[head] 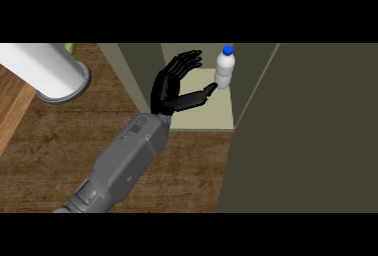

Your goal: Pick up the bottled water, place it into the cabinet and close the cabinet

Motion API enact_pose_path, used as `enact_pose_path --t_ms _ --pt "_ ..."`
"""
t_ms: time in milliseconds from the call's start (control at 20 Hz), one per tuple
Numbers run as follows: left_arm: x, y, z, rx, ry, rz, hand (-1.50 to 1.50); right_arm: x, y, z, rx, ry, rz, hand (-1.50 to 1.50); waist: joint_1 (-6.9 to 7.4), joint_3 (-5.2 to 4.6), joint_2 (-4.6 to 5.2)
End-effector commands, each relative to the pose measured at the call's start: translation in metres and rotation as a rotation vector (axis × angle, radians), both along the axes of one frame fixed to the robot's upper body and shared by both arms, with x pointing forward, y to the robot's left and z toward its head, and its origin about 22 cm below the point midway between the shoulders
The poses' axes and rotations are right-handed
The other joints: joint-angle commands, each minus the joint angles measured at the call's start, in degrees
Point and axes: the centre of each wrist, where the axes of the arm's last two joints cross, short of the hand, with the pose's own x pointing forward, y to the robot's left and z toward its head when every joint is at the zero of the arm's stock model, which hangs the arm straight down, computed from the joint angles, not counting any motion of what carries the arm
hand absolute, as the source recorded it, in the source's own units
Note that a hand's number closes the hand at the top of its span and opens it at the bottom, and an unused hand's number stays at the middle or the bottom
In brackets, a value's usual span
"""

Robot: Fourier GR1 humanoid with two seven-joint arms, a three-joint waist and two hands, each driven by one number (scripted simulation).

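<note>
Only my left hand (171, 82) showed. My right was out of sight, and the white cylinder (44, 70) at upper left ran off the edge. The bottled water (225, 70) stood upright inside the cabinet (210, 117), on its pale floor, just right of my hand, whose fingers were curved and held nothing. My thumb tip reached its side — touching or not, I couldn't tell.

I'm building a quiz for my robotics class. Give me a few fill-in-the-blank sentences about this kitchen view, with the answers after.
1. The bottled water has a ____ cap.
2. It stands ____ inside the cabinet, not lying down.
3. The hand beside it is the robot's ____ one.
4. The white cylinder sits in the view's upper ____ corner.
Missing words: blue; upright; left; left.
</note>
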Motion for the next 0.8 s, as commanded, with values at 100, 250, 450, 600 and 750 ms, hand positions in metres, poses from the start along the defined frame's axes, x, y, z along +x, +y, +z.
enact_pose_path --t_ms 100,250,450,600,750 --pt "-0.043 0.021 -0.02 -0.019 0.04 -0.021 1.5 -0.023 -0.005 0.024 -0.111 -0.053 0.029 -1.5 0.81 -0.03 -0.39" --pt "-0.067 0.028 -0.019 -0.011 0.047 -0.019 1.5 -0.007 -0.003 0.015 -0.212 -0.016 0.086 1.5 1.94 -0.03 -0.46" --pt "-0.096 0.054 -0.019 -0.004 0.04 -0.014 1.5 -0.005 0.0 0.019 -0.272 0.028 0.172 1.5 1.69 -0.03 -0.12" --pt "-0.112 0.076 -0.02 -0.011 0.027 0.024 1.5 -0.033 0.009 0.026 -0.214 0.087 0.269 1.5 0.22 -0.03 -0.08" --pt "-0.153 0.082 -0.026 -0.015 0.033 0.029 1.5 -0.015 0.03 0.017 -0.136 0.115 0.312 1.5 1.2 -0.05 0.08"
